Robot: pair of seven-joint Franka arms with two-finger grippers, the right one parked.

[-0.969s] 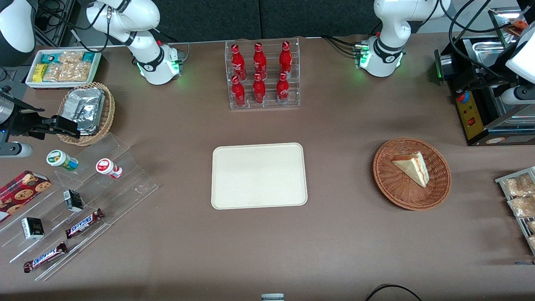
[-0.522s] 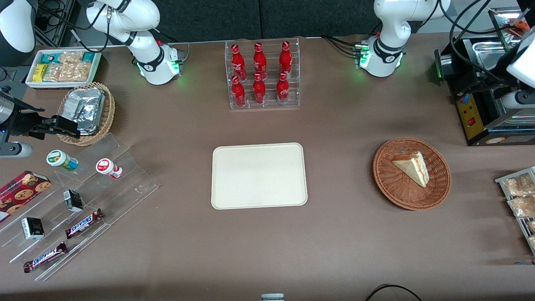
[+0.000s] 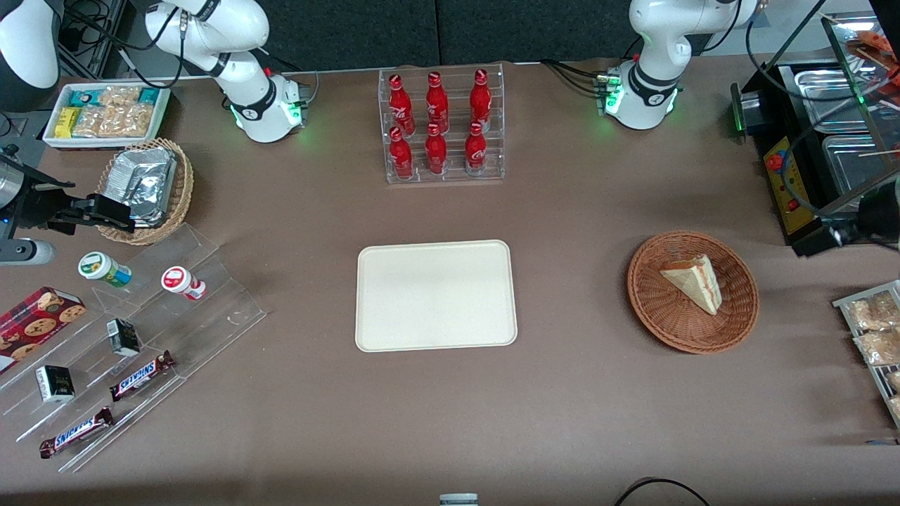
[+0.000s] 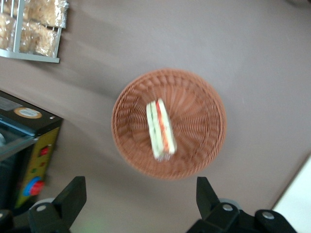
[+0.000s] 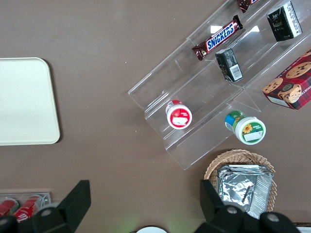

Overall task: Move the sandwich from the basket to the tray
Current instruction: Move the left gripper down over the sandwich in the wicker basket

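The sandwich point(image 3: 694, 281) is a pale wedge with red, orange and green layers, lying in the round reddish-brown wicker basket point(image 3: 654, 309). The wrist view shows the sandwich point(image 4: 160, 128) in the middle of the basket point(image 4: 199, 116). My left gripper point(image 3: 837, 232) hangs above the table beside the basket, toward the working arm's end. In the wrist view the gripper point(image 4: 138, 194) is open, with only bare table between its dark fingers point(image 4: 73, 194). The cream tray point(image 3: 436, 295) lies flat mid-table with nothing on it.
A black food-warmer machine point(image 3: 794, 183) stands close to the gripper. A wire rack of snack packets point(image 3: 872, 330) lies nearer the front camera. A clear rack of red bottles point(image 3: 439, 126) stands farther back than the tray. A clear display stand point(image 3: 140, 337) with snacks sits toward the parked arm's end.
My left arm has swung from over the black machine toward the basket and come lower. Sandwich, basket and tray have not moved.
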